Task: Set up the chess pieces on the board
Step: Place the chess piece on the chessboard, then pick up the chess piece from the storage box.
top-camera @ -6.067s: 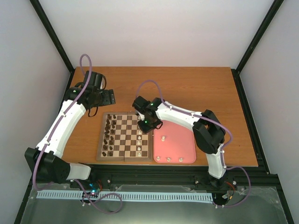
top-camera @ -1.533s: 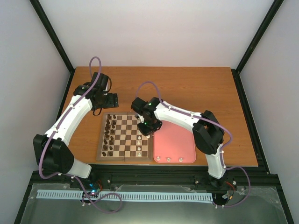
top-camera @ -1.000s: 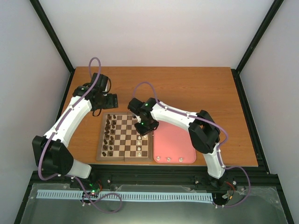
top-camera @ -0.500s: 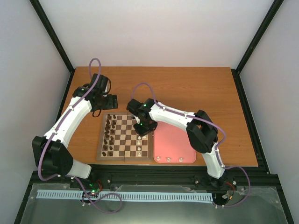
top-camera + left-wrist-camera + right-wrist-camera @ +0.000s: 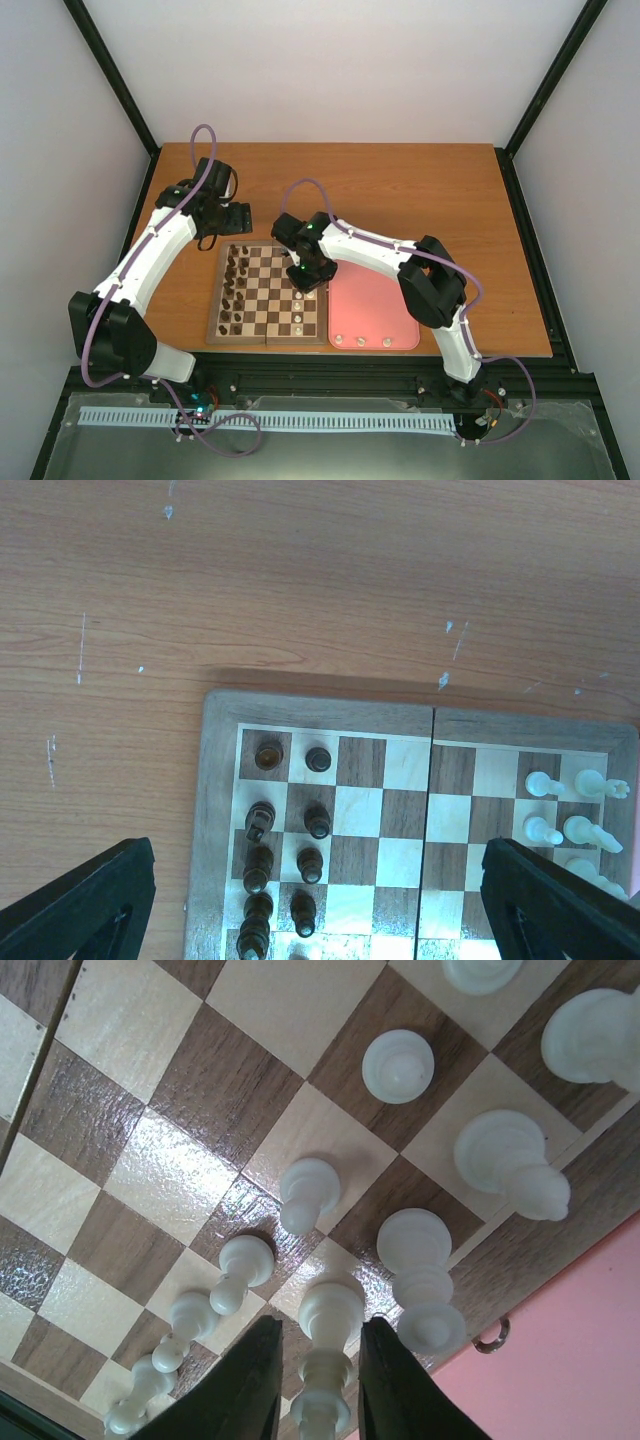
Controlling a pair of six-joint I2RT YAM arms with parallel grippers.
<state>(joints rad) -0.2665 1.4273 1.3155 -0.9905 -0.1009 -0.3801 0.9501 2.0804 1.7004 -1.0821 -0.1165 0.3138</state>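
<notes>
Both arms have white links [image 5: 150,252], black joints [image 5: 110,340], purple cables [image 5: 203,126] and green lights [image 5: 303,266].

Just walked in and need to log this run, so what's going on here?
The right gripper is low over the board, fingers astride a white piece beside other white ones; whether it grips is unclear. The left gripper hovers open by its far-left corner, empty. Three white pieces wait on the pink tray.
</notes>
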